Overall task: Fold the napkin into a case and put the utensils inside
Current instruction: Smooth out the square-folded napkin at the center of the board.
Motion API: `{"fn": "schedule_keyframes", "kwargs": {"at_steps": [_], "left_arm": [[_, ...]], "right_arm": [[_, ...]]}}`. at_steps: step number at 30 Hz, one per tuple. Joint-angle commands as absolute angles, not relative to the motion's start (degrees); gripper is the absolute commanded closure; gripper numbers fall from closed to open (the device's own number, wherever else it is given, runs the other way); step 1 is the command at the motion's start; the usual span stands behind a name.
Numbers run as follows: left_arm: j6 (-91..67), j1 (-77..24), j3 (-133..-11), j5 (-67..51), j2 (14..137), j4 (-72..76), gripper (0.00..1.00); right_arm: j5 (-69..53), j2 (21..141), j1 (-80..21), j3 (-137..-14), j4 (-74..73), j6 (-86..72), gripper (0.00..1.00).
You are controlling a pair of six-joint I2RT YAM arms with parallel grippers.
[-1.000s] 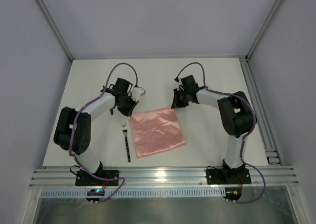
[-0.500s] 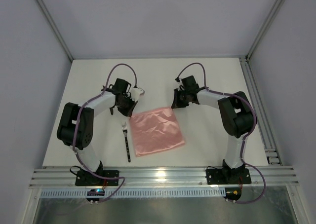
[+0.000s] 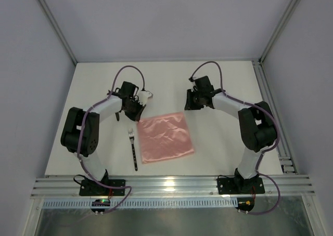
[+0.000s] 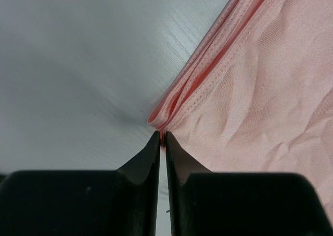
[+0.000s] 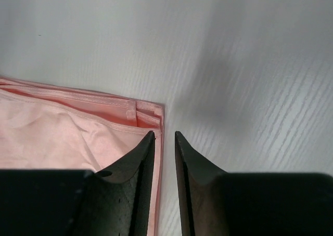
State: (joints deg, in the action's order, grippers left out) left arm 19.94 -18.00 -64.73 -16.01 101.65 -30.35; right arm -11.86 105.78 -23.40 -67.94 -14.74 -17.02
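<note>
Pinching only one corner is the risk here: the left hand (image 4: 162,134) is closed on the upper left corner of the napkin (image 3: 165,137), while the right hand (image 5: 165,134), fingers almost together and empty, hangs near the upper right corner. If the left pulls alone, I think the thin layers can slide apart, or the cloth can drag onto the fork (image 3: 134,150). The napkin lies mid-surface (image 3: 223,80), nearly square, a little turned, without a clear long axis. The fork lies just left of it, its length almost up-down in the frame, tines toward the top.
</note>
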Motion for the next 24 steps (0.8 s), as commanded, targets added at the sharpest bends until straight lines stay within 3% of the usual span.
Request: {"fn": "schedule_keyframes", "kwargs": {"at_steps": [1,9,16,24], "left_arm": [[20.3,-18.02,-66.71,-17.58,99.76,-28.74,0.91],[19.86,-18.02,-66.44,-16.26,100.72,-25.76,0.91],[19.6,-18.02,-68.2,-15.91,103.27,-24.7,0.89],[17.41,-18.11,-67.94,-10.47,100.03,-23.81,0.52]], "right_arm": [[-9.67,100.55,-23.38,-69.52,-16.08,-15.56,0.74],[-12.56,99.58,-24.34,-64.44,-12.92,-16.78,0.74],[-10.21,90.89,-30.13,-56.61,-9.75,-19.42,0.87],[-5.45,82.1,-41.65,-50.2,-12.57,-23.11,0.96]]}}
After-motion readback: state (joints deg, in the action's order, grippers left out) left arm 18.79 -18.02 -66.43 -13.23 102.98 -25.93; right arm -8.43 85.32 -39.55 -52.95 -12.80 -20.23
